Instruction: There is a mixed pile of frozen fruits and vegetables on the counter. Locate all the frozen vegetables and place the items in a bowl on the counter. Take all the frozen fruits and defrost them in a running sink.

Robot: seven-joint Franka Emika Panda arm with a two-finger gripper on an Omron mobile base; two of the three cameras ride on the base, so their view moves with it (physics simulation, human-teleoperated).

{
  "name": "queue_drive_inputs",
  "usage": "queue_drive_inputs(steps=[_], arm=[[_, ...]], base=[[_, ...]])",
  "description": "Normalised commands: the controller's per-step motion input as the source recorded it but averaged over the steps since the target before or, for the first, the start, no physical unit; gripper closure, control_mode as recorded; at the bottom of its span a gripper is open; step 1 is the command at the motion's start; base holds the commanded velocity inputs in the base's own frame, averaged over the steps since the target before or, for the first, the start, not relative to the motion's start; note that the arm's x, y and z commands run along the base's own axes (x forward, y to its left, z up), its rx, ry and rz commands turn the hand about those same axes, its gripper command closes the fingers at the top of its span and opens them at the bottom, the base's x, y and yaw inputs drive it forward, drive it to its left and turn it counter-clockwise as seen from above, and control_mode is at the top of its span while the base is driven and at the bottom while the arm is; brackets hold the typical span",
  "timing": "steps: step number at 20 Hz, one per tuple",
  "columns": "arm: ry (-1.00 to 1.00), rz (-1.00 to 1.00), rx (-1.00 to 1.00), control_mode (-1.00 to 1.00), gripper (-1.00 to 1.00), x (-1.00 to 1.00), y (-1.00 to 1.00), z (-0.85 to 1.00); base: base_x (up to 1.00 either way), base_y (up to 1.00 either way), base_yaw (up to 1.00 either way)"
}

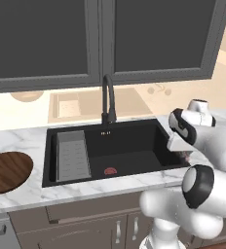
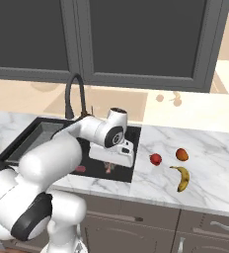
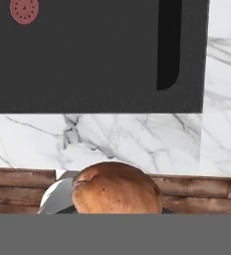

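The gripper (image 2: 109, 166) is clamped on the tan-brown piece (image 3: 115, 189); the hand view looks past its rounded brown bulk, so the grip sits on the end nearest the camera. It hangs over the front right of the sink (image 1: 134, 160), pointing down, just inside the front strip of the counter (image 3: 137, 139). As a vegetable, the piece probably belongs in the bowl (image 1: 8, 170), not the basin; it is held above the rim, I judge, so it can be carried leftward without catching.

The sink holds no food that I can see: a grey ribbed tray (image 1: 72, 155) lies along its left side, and the red-ringed drain (image 1: 110, 170) sits on the bare black floor. No water shows at the faucet (image 1: 107, 97) behind it; the tap probably needs to be turned on before any fruit is defrosted.

The bowl sits on the counter well to the left of the sink; what shows of its inside is empty.

To the right of the sink three items lie apart on the marble: the banana (image 2: 182, 178) nearest the front, the red chunk (image 2: 155, 159) closest to the sink, and the orange ball (image 2: 182, 154) beside it.
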Motion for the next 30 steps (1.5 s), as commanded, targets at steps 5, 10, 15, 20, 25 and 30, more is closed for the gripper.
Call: queue_drive_inputs(steps=[5,10,15,20,25,30], arm=[[-0.01,0.01,0.00,-1.00,1.00,0.00,0.71,0.02],[-0.04,0.00,-0.05,-1.00,1.00,0.00,0.88,0.00],[-0.01,0.00,-0.10,-1.00,1.00,0.04,0.93,0.03],[-0.04,0.00,-0.11,-1.00,1.00,0.02,0.96,0.18],[0.00,0.02,-0.15,-1.00,1.00,0.13,1.00,0.22],[0.01,-0.01,-0.11,-1.00,1.00,0.13,0.94,0.26]], base=[[0.00,0.00,0.00],[0.00,0.00,0.00],[0.00,0.00,0.00],[0.00,0.00,0.00],[0.00,0.00,0.00],[0.00,0.00,0.00]])
